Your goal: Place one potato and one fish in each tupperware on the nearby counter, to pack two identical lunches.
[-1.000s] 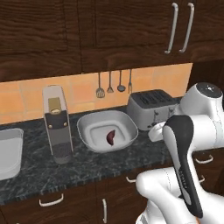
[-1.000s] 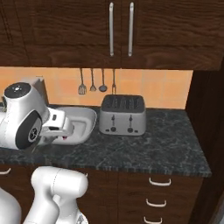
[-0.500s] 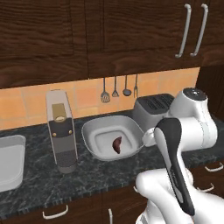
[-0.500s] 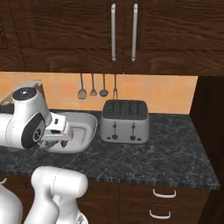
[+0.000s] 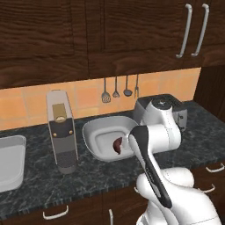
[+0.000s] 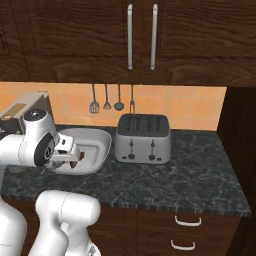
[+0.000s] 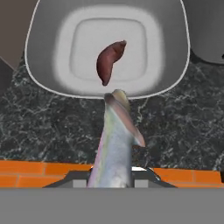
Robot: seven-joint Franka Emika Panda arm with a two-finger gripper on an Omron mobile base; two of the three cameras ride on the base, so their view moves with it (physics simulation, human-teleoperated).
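The gripper is pinching 1 fish, whose long axis points straight out toward the tupperware just ahead on the counter. A dark reddish potato already lies in its middle, so the fish likely needs carrying forward over the near rim.

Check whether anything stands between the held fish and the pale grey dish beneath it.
Nothing visible does. The slim silvery-green fish points at the rounded pale grey dish's rim; a dark reddish-brown lump lies in its middle.
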